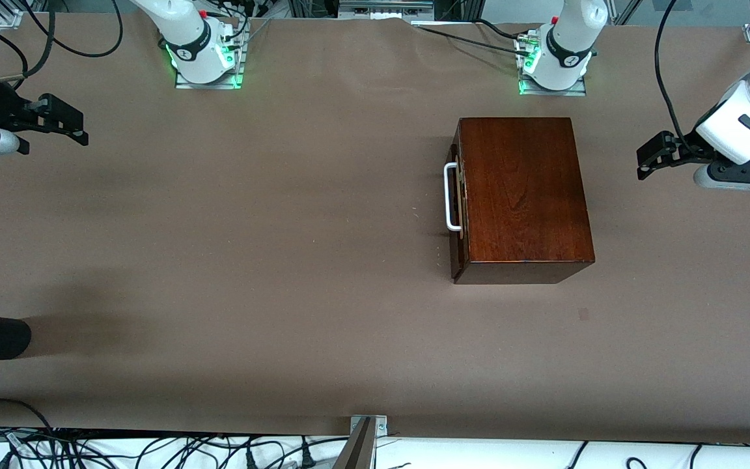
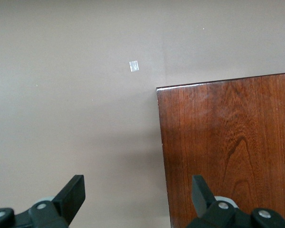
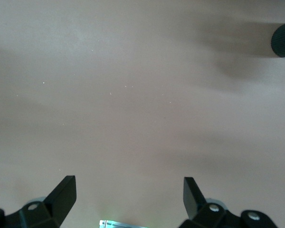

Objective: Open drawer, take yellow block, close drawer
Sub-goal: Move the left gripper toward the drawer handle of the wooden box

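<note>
Both arms wait with fingers spread: left gripper [image 1: 647,158] over bare table at its end, right gripper [image 1: 69,124] likewise. Drawer [image 1: 456,198] sits shut in the mahogany box [image 1: 523,192]; yellow block not visible

Even overhead light; soft shadows on table [image 1: 284,260]; glossy box [image 1: 525,195] sheen; sharp focus.

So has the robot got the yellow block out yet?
Not yet. Nothing looks done: the drawer is shut in the wooden box, and no yellow block shows. The left gripper and right gripper wait open, empty. Opening, taking and closing remain.
</note>
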`<state>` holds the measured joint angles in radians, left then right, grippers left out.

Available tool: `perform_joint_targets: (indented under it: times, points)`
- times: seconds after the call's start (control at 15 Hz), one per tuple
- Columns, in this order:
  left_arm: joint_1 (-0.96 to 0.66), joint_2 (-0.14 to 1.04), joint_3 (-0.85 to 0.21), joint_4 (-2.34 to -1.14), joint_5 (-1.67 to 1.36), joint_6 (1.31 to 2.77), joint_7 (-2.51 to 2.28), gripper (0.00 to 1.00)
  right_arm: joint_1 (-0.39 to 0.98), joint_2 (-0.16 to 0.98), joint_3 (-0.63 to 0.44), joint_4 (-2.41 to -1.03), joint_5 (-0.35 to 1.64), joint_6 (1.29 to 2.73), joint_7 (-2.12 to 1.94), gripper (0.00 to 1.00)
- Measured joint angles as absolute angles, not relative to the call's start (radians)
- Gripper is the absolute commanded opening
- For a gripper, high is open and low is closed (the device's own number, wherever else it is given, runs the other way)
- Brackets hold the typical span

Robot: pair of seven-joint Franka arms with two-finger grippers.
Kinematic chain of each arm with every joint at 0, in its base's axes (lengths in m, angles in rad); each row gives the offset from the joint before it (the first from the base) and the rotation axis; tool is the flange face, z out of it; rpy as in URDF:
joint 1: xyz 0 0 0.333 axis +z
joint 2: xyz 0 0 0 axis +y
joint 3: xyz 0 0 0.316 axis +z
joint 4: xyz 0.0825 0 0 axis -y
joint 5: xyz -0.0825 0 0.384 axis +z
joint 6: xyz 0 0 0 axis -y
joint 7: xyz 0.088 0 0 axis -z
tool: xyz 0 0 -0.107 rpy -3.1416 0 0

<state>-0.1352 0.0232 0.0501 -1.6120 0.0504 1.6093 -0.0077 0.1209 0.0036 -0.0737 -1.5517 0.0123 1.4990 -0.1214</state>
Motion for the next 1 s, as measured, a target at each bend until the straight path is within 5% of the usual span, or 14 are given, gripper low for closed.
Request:
perform_joint_targets:
  times: [0.6, 1.0]
  points:
    - [-0.144, 0.034, 0.039, -1.612, 0.050, 1.572, -0.011, 1.00, 0.121, 0.004, -0.074, -1.552, 0.012, 1.499, -0.121, 1.00]
    - [-0.160, 0.133, -0.096, -1.613, -0.010, 1.459, -0.034, 1.00, 0.121, 0.004, -0.074, -1.552, 0.012, 1.498, -0.121, 1.00]
